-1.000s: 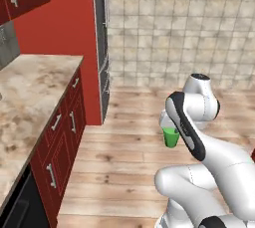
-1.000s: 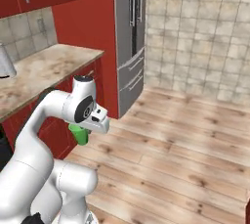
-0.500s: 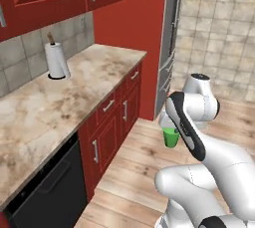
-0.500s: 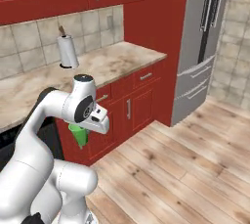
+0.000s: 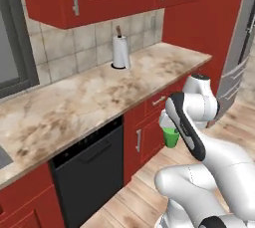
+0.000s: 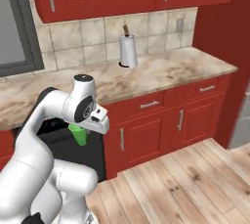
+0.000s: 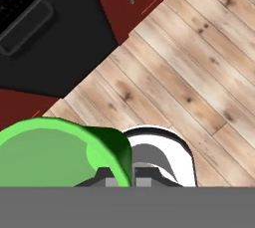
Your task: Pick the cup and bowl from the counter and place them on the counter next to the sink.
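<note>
The bright-green cup (image 5: 171, 136) hangs in front of my folded arm, over the wooden floor and below counter height. My gripper (image 7: 120, 179) is shut on its rim, one finger inside the wall and one outside; in the hand view the cup (image 7: 55, 152) sits at the lower left. From the right base view the cup (image 6: 78, 134) shows under the hand, in front of the black dishwasher. The tan marble counter (image 5: 99, 97) runs along the red cabinets to my left. The bowl is out of view. A grey corner (image 5: 2, 157) shows at the counter's far left; I cannot tell if it is the sink.
A paper towel roll (image 5: 120, 52) stands on the counter (image 6: 161, 71) by the tiled wall. A black dishwasher (image 5: 89, 172) sits under the counter. A grey fridge (image 5: 241, 57) stands at the right. Open wooden floor (image 6: 185, 184) stretches to the right.
Both base views have swung with the base: the fridge slid off to the right and the counter with the paper towel roll came in front. The cup stays held in the shut gripper.
</note>
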